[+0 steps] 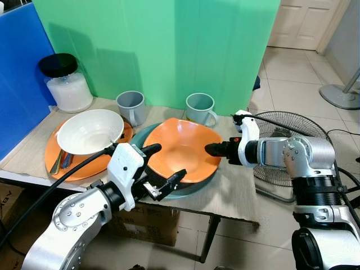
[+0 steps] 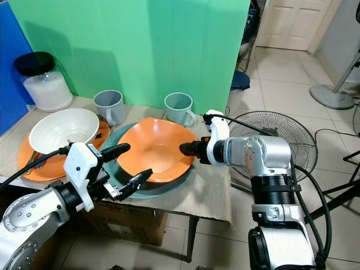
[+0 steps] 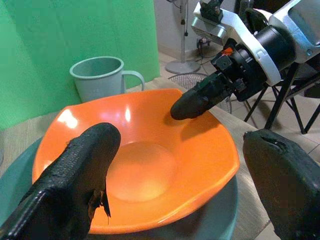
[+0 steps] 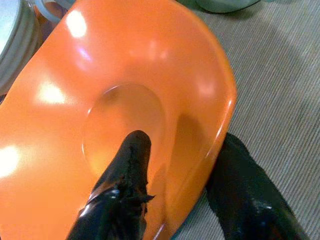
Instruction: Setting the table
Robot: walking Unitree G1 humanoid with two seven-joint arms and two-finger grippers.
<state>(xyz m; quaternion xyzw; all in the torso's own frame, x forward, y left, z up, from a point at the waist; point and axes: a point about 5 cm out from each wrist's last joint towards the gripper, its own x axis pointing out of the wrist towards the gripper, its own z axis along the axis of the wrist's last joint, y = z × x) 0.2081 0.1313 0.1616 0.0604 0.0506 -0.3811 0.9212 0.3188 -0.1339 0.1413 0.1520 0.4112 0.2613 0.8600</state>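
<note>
An orange bowl (image 1: pixel 183 147) rests on a teal plate (image 1: pixel 194 188) in the middle of the table. My right gripper (image 1: pixel 211 150) reaches in from the right and is open, straddling the bowl's right rim. In the right wrist view one finger (image 4: pixel 122 185) lies inside the bowl and the other (image 4: pixel 247 197) outside it by the plate. My left gripper (image 1: pixel 164 165) is open at the bowl's near left rim, both fingers above that side, nothing held. In the left wrist view the bowl (image 3: pixel 145 165) lies between its fingers.
A white bowl (image 1: pixel 90 131) sits on an orange plate (image 1: pixel 84 166) with cutlery at the left. Two grey mugs (image 1: pixel 131 107) (image 1: pixel 201 108) stand behind, and a black-lidded jar (image 1: pixel 67 84) at the back left. A floor fan (image 1: pixel 292 132) lies right of the table; a cardboard box (image 1: pixel 146 222) is below.
</note>
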